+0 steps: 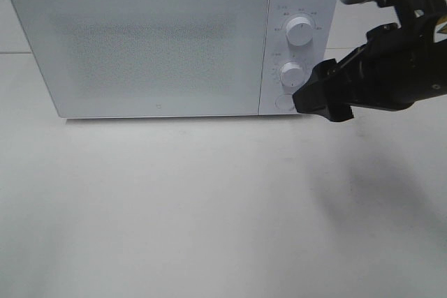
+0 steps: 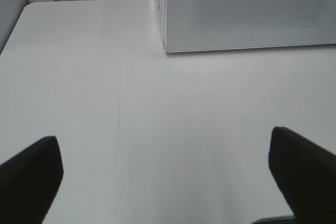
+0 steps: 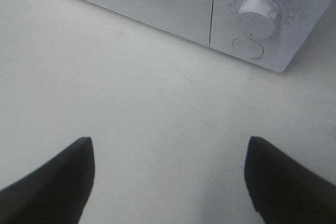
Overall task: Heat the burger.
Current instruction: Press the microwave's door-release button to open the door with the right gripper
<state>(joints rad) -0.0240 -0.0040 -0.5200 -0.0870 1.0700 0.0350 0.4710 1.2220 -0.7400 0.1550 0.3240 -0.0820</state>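
Burger: not in view in any camera; whether it sits behind the shut door cannot be told through the frosted front.
Microwave (image 1: 147, 47): white, at 11 o'clock on the table (image 1: 209, 214) in the high view; door (image 1: 140, 43) closed flush.
Control panel: upper knob (image 1: 299, 31) at 12 o'clock, lower knob (image 1: 292, 73) below it, round button (image 1: 284, 102) at 6 o'clock of the panel.
Right gripper (image 3: 168, 182): fingers spread, nothing between them; its tip hangs just beside the round button.
Key relation: the button lies at about 9 o'clock of the right gripper's tip, and the gripper's long axis already points that way.
Left gripper (image 2: 168, 182): fingers spread wide and empty, low over bare table, well apart from the panel.
Nearer arm: the right, by far.
Likely step: pressing the button, though to open or to start I cannot tell.
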